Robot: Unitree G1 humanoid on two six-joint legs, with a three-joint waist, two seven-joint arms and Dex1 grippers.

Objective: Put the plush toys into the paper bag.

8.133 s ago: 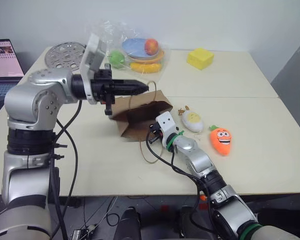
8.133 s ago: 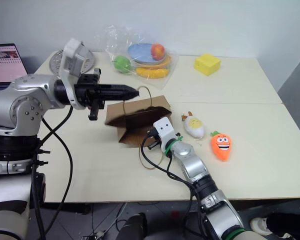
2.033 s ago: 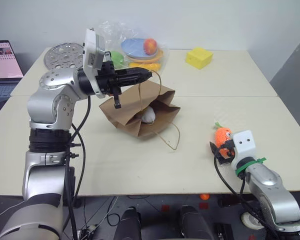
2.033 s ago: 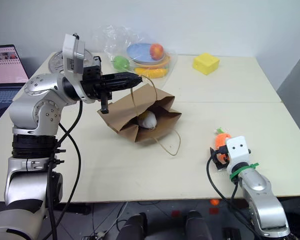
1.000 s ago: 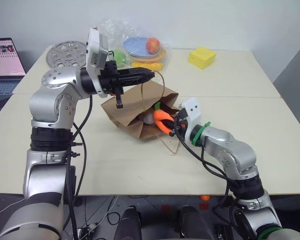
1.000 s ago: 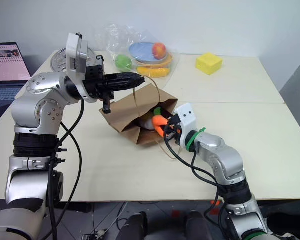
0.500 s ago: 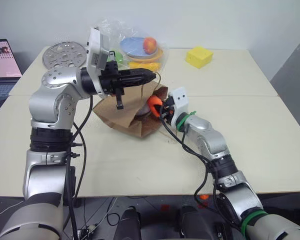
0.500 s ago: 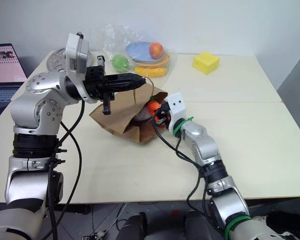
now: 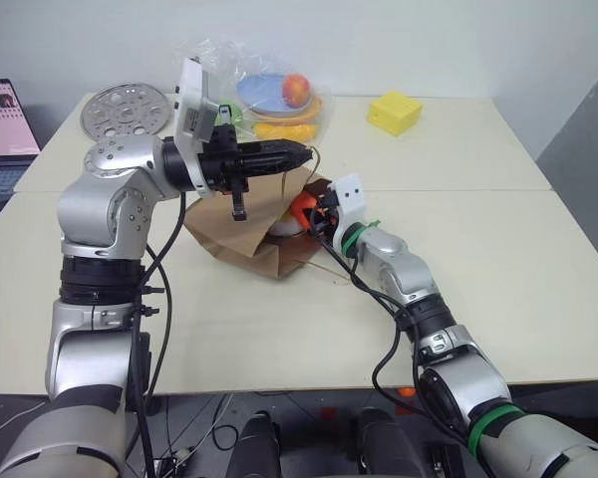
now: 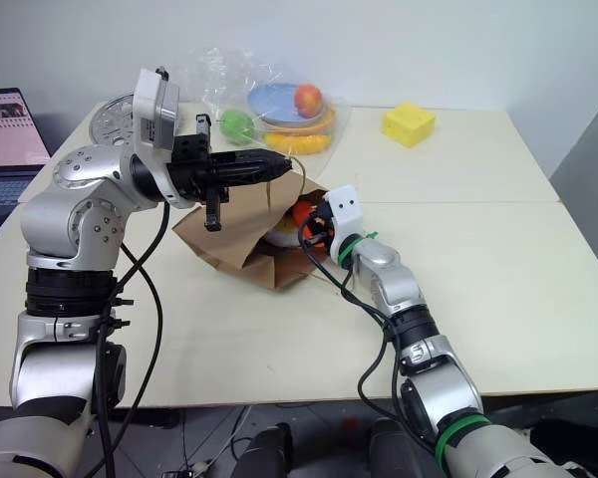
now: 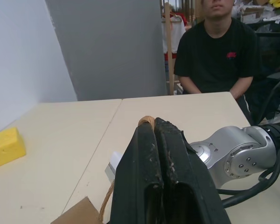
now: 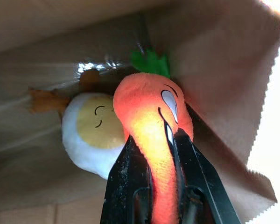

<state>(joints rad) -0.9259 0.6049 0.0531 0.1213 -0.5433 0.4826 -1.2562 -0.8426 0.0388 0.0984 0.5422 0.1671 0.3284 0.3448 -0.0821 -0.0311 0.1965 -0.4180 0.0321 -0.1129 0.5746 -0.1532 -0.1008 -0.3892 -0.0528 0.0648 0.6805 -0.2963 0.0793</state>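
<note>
The robot's right gripper reaches into the mouth of the plain brown kraft paper bag lying on the pale counter, its black fingers clamped on the tapered end of the orange plush carrot with a grinning face and green top. The left gripper holds level above the bag, its fingers pressed together on the thin twisted paper loop handle, which keeps the mouth lifted. The carrot dents between the fingers, so it looks soft and light; a pinch across its narrow body seems enough, and it should drop free without harm. The bag looks thin and crumples easily, so the handle is probably the safest place to hold it. The right wrist view shows what the head views barely do: the white oval plush egg with a yellow yolk already lies inside, just beyond the fingers and beside the carrot. The left wrist view alone shows a seated person in a black shirt across the counter.
</note>
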